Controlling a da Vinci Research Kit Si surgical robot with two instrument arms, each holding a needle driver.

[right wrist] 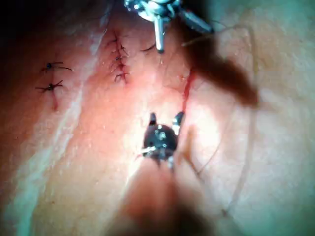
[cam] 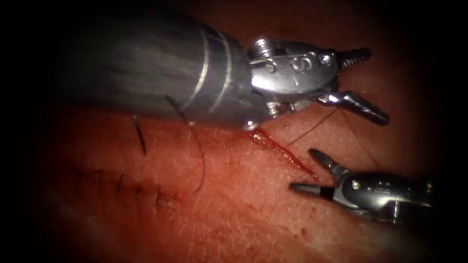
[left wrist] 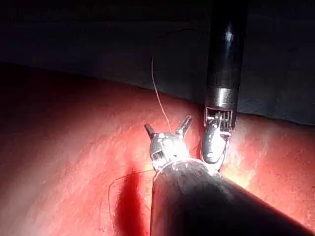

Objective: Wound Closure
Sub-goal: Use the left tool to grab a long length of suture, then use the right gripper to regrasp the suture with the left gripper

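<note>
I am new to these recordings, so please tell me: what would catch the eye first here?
The left tool reaches in large from the upper left, jaws open, holding nothing. Below it the open cut shows as a red slit, with the right tool at its right end, also open and empty. A sutured line lies further left.

no readable text, labels, numbers or signs anywhere
</note>
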